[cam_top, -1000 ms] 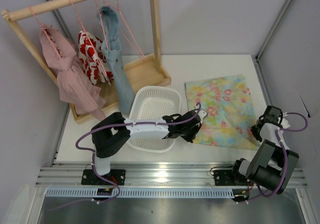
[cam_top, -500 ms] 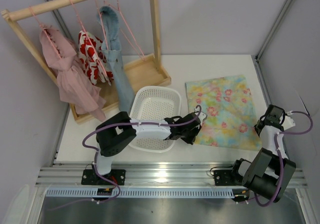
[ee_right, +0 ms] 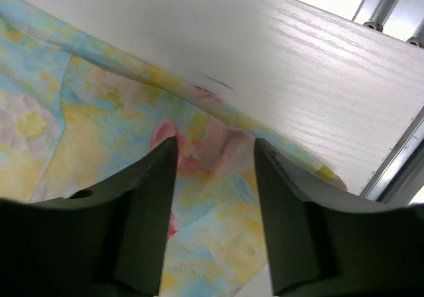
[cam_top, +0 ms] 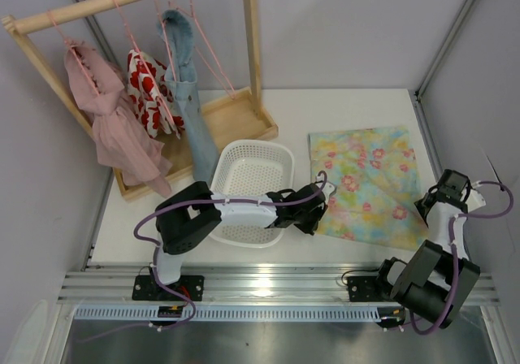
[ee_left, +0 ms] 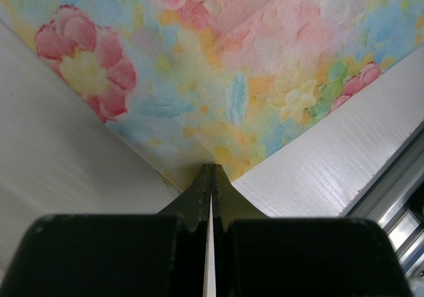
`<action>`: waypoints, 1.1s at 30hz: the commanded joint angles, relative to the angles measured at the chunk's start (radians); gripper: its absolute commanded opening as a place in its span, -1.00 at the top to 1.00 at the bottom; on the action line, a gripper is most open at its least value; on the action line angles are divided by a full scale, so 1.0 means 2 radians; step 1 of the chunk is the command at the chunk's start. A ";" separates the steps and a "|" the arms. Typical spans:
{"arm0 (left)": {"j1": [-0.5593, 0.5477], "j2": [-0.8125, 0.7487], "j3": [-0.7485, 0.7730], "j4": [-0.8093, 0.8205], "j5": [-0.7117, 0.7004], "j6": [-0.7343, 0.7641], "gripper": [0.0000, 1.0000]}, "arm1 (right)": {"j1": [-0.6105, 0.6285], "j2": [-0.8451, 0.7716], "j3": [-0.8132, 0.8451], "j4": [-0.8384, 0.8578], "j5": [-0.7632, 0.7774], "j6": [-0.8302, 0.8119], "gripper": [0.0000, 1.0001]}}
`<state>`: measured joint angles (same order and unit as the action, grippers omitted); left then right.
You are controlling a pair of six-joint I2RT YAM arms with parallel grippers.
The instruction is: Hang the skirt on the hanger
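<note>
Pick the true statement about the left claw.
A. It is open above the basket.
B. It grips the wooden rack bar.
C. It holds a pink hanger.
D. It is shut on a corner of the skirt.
D: the left wrist view shows the left claw with its fingers pressed together on the pointed corner of the skirt.

Matt printed cloth skirt lies on a white, wood-grained table.

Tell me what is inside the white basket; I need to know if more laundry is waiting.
Only its bare mesh floor shows inside the white basket; no garment is visible. The left arm crosses above its near part, hiding that stretch.
</note>
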<state>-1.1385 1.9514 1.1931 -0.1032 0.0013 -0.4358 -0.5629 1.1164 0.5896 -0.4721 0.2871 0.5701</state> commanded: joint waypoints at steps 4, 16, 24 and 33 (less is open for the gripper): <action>0.002 -0.044 0.024 -0.047 0.027 0.023 1.00 | 0.027 -0.046 0.108 -0.040 -0.070 -0.038 -0.33; 0.011 -0.081 0.124 -0.071 0.015 0.055 0.83 | 0.217 0.050 0.119 0.073 -0.056 -0.008 -0.05; 0.011 -0.009 0.119 0.000 0.002 0.031 0.99 | 0.209 0.195 0.125 0.128 -0.039 0.003 0.57; 0.011 0.065 0.131 -0.006 -0.005 0.012 1.00 | 0.174 0.289 0.158 0.140 -0.067 0.005 0.85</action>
<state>-1.1202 2.0605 1.4212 -0.1383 -0.0128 -0.3851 -0.1818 1.6470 0.8696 -0.2131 0.1638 0.5758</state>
